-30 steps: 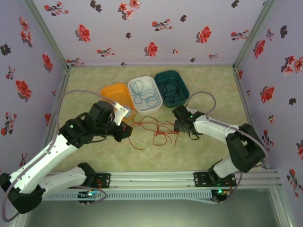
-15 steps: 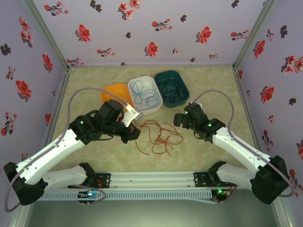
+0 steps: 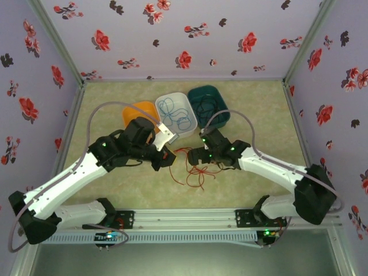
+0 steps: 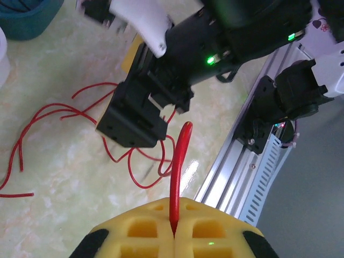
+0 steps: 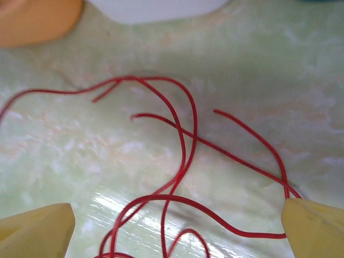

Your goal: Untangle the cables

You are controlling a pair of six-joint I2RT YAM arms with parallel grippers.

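Observation:
A tangle of red cables [image 3: 198,168] lies on the table between my two grippers. In the left wrist view my left gripper [image 4: 173,232] has its yellow fingers pressed together on one red cable [image 4: 180,161] that rises from the tangle; from above, my left gripper [image 3: 165,158] sits just left of the pile. My right gripper [image 3: 195,155] hangs low over the pile's top. Its yellow fingertips [image 5: 35,232] stand wide apart, with red cables [image 5: 183,156] on the table between them and one strand passing beneath the right tip. Blue cables [image 3: 177,114] lie in the white tray, dark cables [image 3: 208,109] in the green tray.
Three trays stand in a row at the back: orange tray [image 3: 133,113], white tray [image 3: 191,127], green tray [image 3: 223,118]. The aluminium rail [image 3: 184,217] runs along the near edge. Flowered walls close in the sides and back. The right arm's black wrist [image 4: 134,115] sits close in front of my left gripper.
My right arm swung left and rose over the red cables. My left gripper shifted slightly right with the red cable in it, and the tangle bunched closer together.

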